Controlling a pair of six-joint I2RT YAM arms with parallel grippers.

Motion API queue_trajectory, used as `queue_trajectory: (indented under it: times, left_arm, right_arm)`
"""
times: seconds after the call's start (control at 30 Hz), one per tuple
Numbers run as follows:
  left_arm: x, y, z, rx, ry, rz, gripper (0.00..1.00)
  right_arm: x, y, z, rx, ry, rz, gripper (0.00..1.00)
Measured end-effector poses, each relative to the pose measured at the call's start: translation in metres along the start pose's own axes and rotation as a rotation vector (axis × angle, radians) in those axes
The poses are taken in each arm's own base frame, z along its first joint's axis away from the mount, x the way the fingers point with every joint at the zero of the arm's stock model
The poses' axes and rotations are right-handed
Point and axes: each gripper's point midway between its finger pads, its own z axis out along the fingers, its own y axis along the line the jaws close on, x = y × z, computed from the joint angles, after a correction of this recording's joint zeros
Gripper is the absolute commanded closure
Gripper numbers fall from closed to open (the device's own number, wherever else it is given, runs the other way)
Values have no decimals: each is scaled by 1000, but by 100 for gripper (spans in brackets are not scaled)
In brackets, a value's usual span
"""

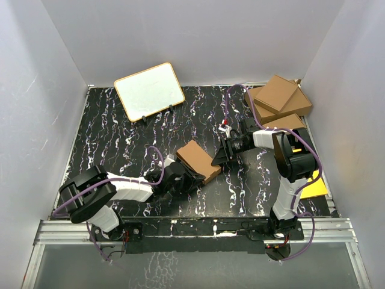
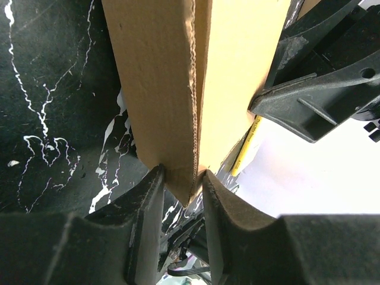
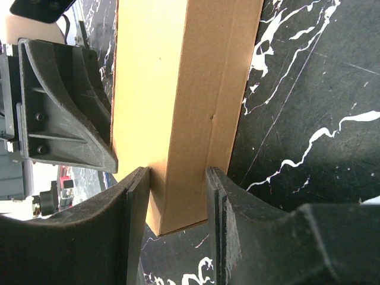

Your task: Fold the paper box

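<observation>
The paper box (image 1: 197,159) is a small flat brown carton near the middle of the black marbled table (image 1: 120,138). My left gripper (image 1: 182,174) is at its near-left end. In the left wrist view both fingers of that gripper (image 2: 183,178) press on the box's (image 2: 160,89) corner edge. My right gripper (image 1: 220,158) is at the box's right end. In the right wrist view that gripper (image 3: 178,178) is shut across the narrow side of the box (image 3: 178,89), with both pads touching cardboard. The left gripper's finger (image 3: 65,107) shows on the far side.
A white board with a wooden frame (image 1: 149,91) leans at the back left. Larger brown cartons (image 1: 280,99) are stacked at the back right. A yellow sheet (image 1: 316,186) lies by the right arm's base. White walls enclose the table on three sides.
</observation>
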Motion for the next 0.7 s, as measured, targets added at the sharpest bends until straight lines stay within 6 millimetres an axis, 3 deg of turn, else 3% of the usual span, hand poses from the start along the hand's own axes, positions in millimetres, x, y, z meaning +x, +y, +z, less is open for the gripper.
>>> queue_trajectory:
  times: [0.3,0.5,0.6,0.7]
  left_arm:
    - [2,2,-4,5,13,121,32]
    - [-6,-23,-35,102,-19,236,10]
    - [-20,-35,-52,172,-58,292,3]
    - [-53,-37,-61,197,-124,327,3]
  right_arm:
    - [-2,-1,-1,14,11,-26,46]
    - [-3,-2,-3,26,22,-65,41]
    - [-3,-3,-4,32,29,-83,40]
    - [-7,-5,-8,45,30,-111,39]
